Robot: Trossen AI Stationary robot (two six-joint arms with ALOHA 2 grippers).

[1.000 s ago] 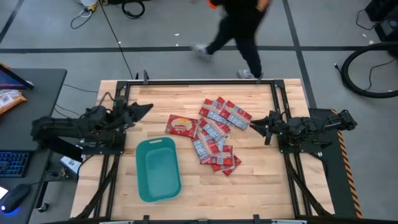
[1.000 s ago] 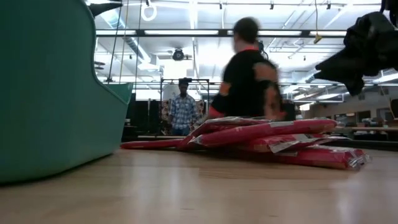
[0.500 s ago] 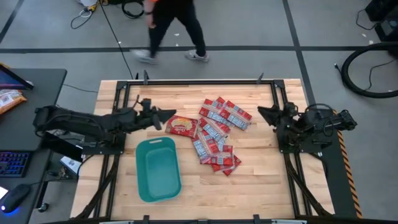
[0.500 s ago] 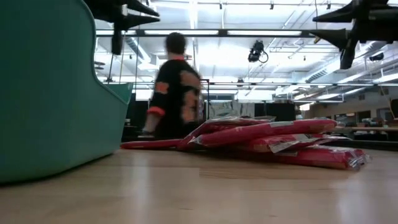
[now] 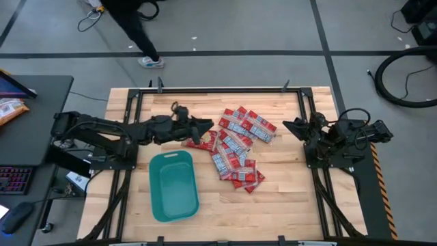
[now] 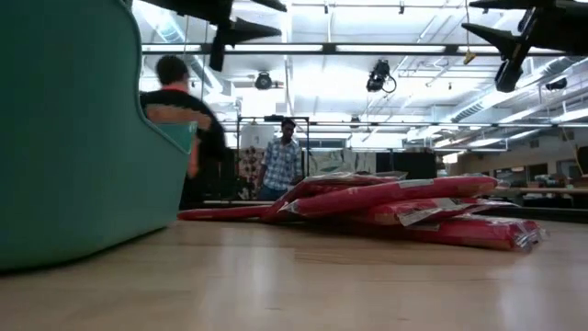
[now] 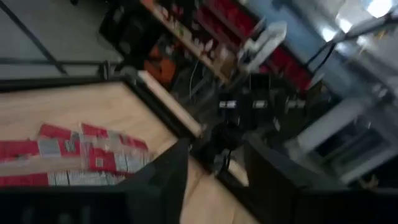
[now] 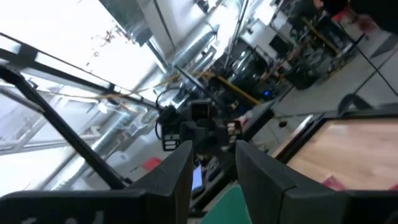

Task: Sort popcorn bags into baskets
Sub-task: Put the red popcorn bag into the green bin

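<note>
Several small red popcorn bags lie heaped flat on the wooden table, right of centre; the low view shows them as a low stack. A larger red bag with a yellowish picture lies flat at the heap's left. The teal basket stands on the table nearer the front edge. My left gripper is open and hovers level high above the larger bag's far edge, clear of it, with the small bags ahead. My right gripper waits open above the table's right edge, tipped upward.
A person walks on the floor beyond the table's far edge, and another person stands farther back in the room. Black frame rails run along the table's edges. A desk with a keyboard stands to the left.
My left gripper has reached from the table's left edge toward the right, staying level, and now hovers over the larger red bag. My right gripper has tipped upward and risen at the right edge. The bags and basket have not moved. The person has walked leftward.
</note>
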